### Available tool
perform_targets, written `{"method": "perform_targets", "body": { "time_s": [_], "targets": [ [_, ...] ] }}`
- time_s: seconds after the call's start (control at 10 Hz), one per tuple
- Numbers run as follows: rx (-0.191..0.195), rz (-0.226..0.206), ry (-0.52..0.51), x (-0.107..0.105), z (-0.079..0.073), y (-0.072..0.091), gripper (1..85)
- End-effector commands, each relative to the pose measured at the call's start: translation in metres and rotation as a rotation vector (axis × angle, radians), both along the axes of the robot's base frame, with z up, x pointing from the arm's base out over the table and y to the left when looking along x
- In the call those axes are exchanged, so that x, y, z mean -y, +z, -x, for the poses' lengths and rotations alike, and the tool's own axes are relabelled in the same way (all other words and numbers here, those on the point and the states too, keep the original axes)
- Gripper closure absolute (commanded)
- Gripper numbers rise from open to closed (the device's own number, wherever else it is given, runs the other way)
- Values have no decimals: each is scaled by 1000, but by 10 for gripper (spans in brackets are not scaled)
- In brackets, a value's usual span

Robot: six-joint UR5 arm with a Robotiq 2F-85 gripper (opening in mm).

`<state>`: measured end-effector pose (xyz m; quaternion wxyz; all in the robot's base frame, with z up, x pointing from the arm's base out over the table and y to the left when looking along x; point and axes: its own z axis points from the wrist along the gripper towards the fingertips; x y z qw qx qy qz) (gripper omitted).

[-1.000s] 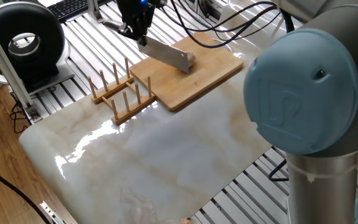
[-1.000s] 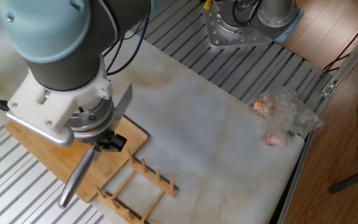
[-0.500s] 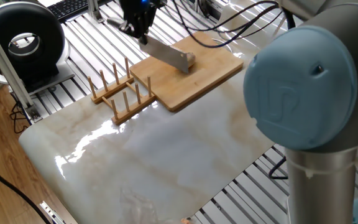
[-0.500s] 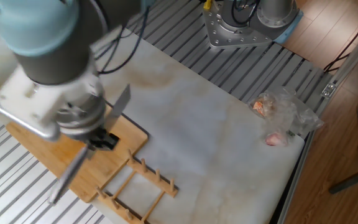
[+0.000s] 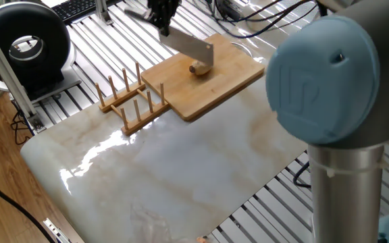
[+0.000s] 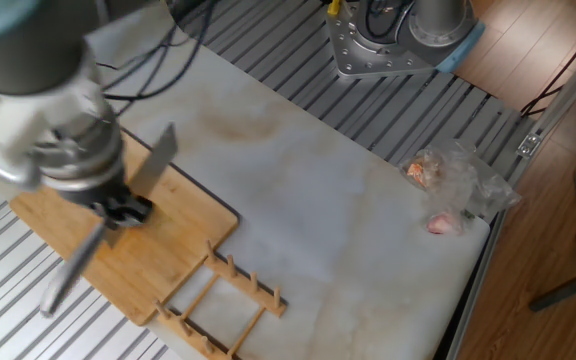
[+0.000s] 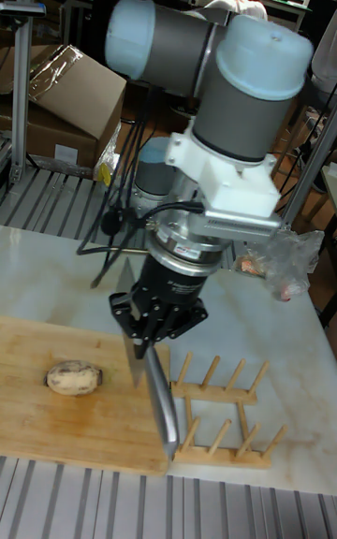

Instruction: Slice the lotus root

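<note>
The lotus root (image 7: 74, 377) lay whole on the bamboo board (image 7: 56, 417), nearer its left end in my tall view, well clear of the board's edges. Just beside it I had the knife (image 7: 131, 319), blade upright and raised off the wood, handle (image 7: 161, 400) slanting down toward the board's near edge. My gripper (image 7: 145, 333) was clamped on the blade's top edge, next to that handle. The wooden rack (image 7: 217, 410) stood against the board's right end.

Wooden floor (image 6: 558, 140), cardboard box (image 7: 70, 99)
</note>
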<state>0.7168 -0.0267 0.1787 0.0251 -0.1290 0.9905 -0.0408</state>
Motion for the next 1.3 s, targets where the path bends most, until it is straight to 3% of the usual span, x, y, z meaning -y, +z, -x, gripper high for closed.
{"method": "perform_targets", "body": {
  "time_s": [0.0,0.1,0.3,0.4,0.5,0.6,0.7,1.0,1.2],
  "targets": [
    [19,-1,30,31,-14,-10,843],
    [7,-1,27,31,-11,-11,843],
    [-2,-56,-16,18,-8,-12,843],
    [-24,-128,-23,-1,-2,-12,843],
    [-36,-156,-56,-8,1,-11,843],
    [-33,-86,-79,10,1,-12,843],
    [-33,-43,-81,22,1,-12,843],
    [-54,-50,-75,45,10,-19,843],
    [-46,-93,-75,50,11,-31,843]
  ]
}}
